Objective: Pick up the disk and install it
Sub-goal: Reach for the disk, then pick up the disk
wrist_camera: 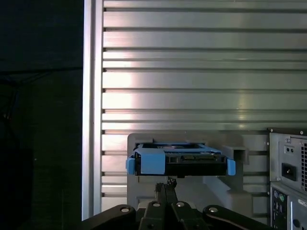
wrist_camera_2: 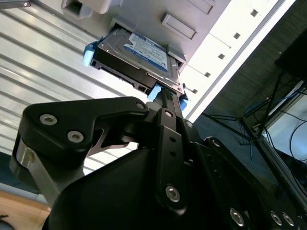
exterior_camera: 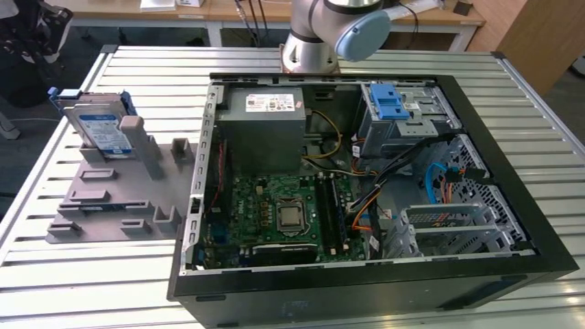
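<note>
The disk (exterior_camera: pixel 103 131) stands on edge in a grey slotted holder (exterior_camera: pixel 109 205) on the table, at the exterior view's left. It is silver with a blue-and-white label and a blue frame. In both wrist views the disk (wrist_camera_2: pixel 139 55) (wrist_camera: pixel 180 162) lies ahead of my gripper (wrist_camera: pixel 167 183), apart from it. The black fingers (wrist_camera_2: pixel 162 96) are drawn together, shut on nothing. The arm's base (exterior_camera: pixel 316 34) rises at the far edge of the table.
An open black computer case (exterior_camera: pixel 366 274) lies on the slatted metal table (exterior_camera: pixel 73 274), beside the holder. Inside are a grey power supply box (exterior_camera: pixel 265 127), a silver cage with a blue latch (exterior_camera: pixel 395 104), a green board and cables. The case's back panel (wrist_camera: pixel 288 177) appears in the first wrist view.
</note>
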Action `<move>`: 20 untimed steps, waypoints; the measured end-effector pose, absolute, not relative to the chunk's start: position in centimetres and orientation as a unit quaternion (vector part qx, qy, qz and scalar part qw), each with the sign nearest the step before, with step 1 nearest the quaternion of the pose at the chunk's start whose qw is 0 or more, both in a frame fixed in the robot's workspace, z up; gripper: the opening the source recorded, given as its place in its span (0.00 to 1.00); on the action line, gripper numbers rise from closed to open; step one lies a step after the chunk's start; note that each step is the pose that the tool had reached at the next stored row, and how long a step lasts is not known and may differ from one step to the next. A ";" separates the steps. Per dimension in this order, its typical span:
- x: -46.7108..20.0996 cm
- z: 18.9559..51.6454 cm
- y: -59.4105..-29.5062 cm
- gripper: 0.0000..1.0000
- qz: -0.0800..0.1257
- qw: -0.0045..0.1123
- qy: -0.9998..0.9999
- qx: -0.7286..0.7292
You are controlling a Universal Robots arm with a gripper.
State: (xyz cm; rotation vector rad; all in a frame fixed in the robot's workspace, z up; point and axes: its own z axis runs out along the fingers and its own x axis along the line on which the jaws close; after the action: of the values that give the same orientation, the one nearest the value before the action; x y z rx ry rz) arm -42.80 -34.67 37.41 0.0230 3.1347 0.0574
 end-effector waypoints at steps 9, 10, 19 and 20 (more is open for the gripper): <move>-43.2 37.4 -34.6 0.11 0.018 0.003 1.000 0.007; -43.2 37.4 -34.6 0.11 0.018 0.003 1.000 0.007; -43.2 37.4 -34.6 0.11 0.018 0.003 1.000 -0.024; -43.2 37.4 -34.6 0.11 0.018 0.002 0.999 -0.028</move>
State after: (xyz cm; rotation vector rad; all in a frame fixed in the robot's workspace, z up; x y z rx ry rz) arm -43.21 -34.62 37.39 -0.0880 3.1348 0.0577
